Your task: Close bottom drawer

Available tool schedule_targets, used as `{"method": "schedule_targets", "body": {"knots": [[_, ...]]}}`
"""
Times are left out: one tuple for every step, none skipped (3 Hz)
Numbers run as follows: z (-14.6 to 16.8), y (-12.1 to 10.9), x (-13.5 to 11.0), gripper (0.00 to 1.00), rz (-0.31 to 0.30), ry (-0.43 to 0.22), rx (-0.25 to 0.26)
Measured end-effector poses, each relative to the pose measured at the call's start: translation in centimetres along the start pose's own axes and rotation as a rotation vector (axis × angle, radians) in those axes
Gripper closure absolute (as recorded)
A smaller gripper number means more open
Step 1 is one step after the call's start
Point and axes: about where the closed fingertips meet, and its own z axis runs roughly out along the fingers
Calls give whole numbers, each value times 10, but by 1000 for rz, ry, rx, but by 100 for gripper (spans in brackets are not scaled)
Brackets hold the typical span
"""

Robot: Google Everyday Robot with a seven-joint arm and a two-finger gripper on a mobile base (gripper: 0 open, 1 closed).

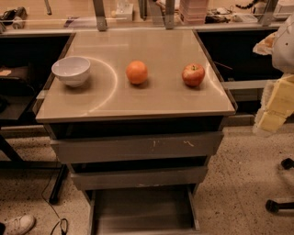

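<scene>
Claw [274,106] hanging at view's right edge, grip state untellable | shallow grey metal bottom drawer [142,207] standing pulled out, lying low and leftward of it

Lab, cluttered workbenches [73,10] (speckled floor [248,174]), end effector [275,108] at right edge

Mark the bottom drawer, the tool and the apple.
bottom drawer [142,206]: camera view, bare tray floor.
tool [272,117]: camera view, yellow tip, at right edge.
apple [193,75]: camera view, middle of its skin.
</scene>
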Motion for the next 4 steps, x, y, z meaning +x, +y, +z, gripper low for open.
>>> {"method": "schedule_targets", "body": {"knots": [[0,0,0,0,0,0,0],[0,0,0,19,0,0,0],[0,0,0,42,0,0,0],[0,0,0,65,0,0,0]]}}
